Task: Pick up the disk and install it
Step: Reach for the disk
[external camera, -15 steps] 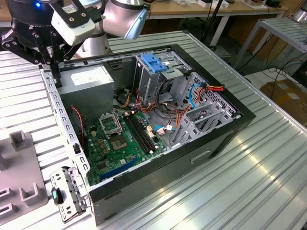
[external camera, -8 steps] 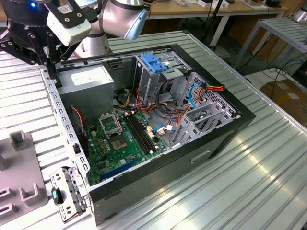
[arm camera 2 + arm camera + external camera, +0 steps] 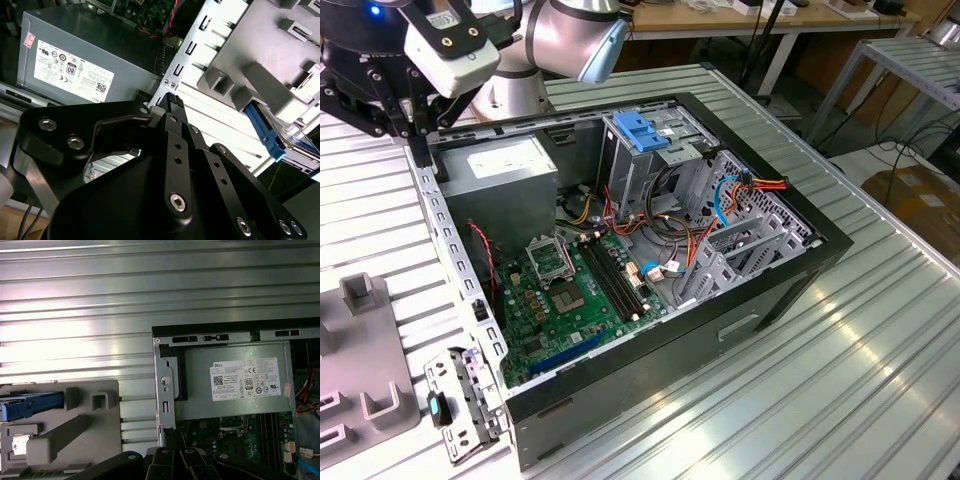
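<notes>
The ribbed metal bench (image 3: 880, 350) carries an open computer case (image 3: 720, 340), lying on its side with the panel off. Inside it are the motherboard (image 3: 560, 290), a grey power supply (image 3: 235, 380) in one corner, and a grey drive cage (image 3: 660, 170) topped by a blue latch (image 3: 640, 130), with orange and red cables trailing beside it. Whether the cage's bay is free cannot be told from here.

Just beside the case on the bench lies a grey holding fixture (image 3: 95, 425) with raised blocks and slots. The disk (image 3: 30, 406) sits in this fixture, apart from the case, and its blue side rail shows in both wrist views (in the second one a strip of its label shows too).

The gripper (image 3: 172, 100) hangs over the case's rim at the power-supply corner, between fixture and case interior. Its jaws look clenched together with nothing between them, well apart from the disk.

So the pick is not yet begun, and this reads as the approach stage. Judging from the layout, a grasp would call for the jaws to spread, to come over the fixture, and to line up with the disk's sides without fouling the raised blocks. Installing would then need the rails squared to the cage.
</notes>
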